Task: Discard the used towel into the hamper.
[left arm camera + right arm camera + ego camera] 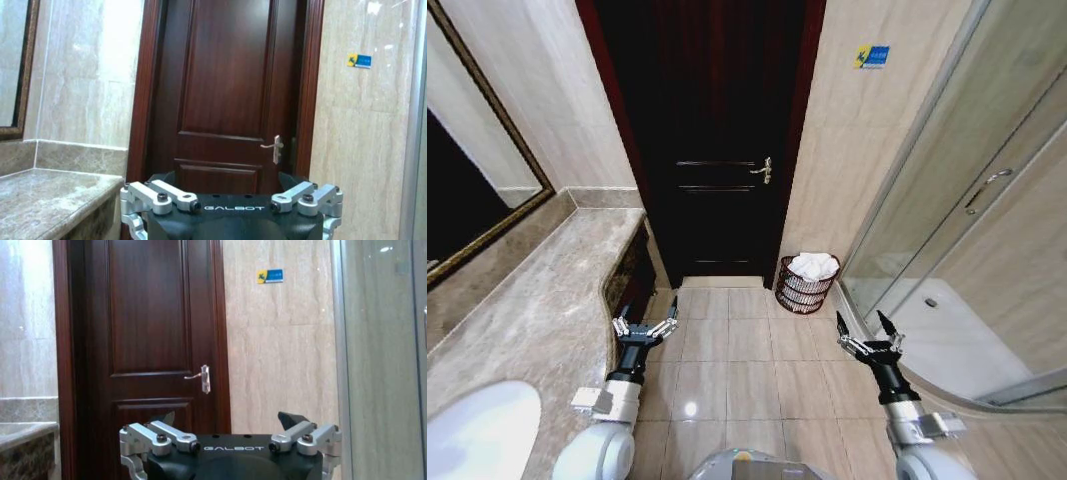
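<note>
The hamper (797,293), a small dark slatted basket, stands on the floor in the corner to the right of the door. A white towel (814,265) lies bunched inside it, heaped at the rim. My left gripper (644,325) hovers open and empty over the floor beside the counter, well short of the hamper. To the right, near the shower's curved base, my right gripper (867,335) is also open with nothing in it. Both wrist views face the door, with the left gripper (225,181) and the right gripper (229,420) spread at the lower edge.
A closed dark wooden door (717,150) is straight ahead. A marble counter (547,300) with a white basin (477,430) and a mirror (467,180) runs along the left. A glass shower enclosure (967,240) fills the right. Tiled floor (747,350) lies between.
</note>
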Robot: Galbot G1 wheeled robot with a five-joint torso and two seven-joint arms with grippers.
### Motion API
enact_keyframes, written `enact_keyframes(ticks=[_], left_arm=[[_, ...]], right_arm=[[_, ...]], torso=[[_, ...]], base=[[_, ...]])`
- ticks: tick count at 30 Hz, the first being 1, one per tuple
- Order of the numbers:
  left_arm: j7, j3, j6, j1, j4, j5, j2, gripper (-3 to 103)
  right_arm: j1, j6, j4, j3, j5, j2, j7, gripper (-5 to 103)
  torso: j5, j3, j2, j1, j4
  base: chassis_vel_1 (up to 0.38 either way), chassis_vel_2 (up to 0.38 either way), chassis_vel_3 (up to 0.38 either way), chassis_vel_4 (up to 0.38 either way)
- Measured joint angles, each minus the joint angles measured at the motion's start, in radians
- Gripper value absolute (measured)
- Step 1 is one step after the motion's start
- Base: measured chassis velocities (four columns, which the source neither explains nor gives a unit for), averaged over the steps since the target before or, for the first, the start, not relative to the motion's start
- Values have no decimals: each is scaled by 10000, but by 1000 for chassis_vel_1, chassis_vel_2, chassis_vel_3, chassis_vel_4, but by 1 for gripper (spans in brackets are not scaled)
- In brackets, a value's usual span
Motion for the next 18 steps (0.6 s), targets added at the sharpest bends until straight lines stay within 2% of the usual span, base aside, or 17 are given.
enact_keyframes(ticks=[18], left_arm=[[0, 0, 0, 1, 0, 0, 0, 100]], right_arm=[[0, 0, 0, 0, 0, 0, 0, 100]], torso=[[0, 0, -1, -1, 1]], base=[[-4, 7, 11, -1]])
